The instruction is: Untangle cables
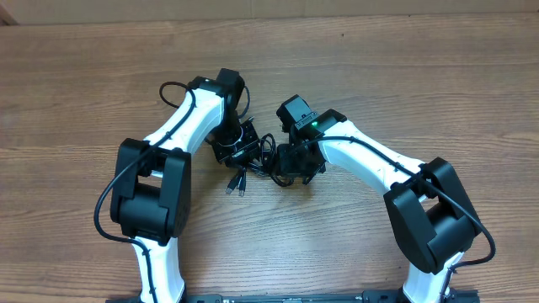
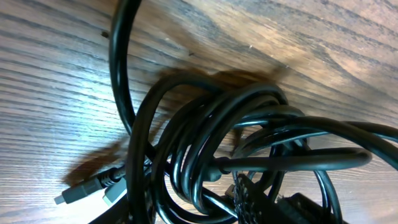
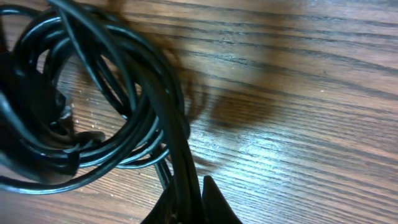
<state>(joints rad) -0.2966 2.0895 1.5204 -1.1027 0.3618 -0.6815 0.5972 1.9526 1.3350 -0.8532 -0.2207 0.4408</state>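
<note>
On the table (image 1: 76,93), your cables (image 1: 255,156) lay knotted between the claws, left claw (image 1: 229,150) and right claw (image 1: 290,162) equally close on opposite sides, plugs (image 1: 236,187) trailing toward the near edge; whether either claw gripped, you could not tell

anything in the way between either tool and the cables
Nothing visible stands between them: the left tool and right tool are both down at the cables, which fill each wrist view up close.

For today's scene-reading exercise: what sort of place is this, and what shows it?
Likely a robotics lab bench: wood-grain table, two mounted robot arms, tangled black cables between them.
</note>
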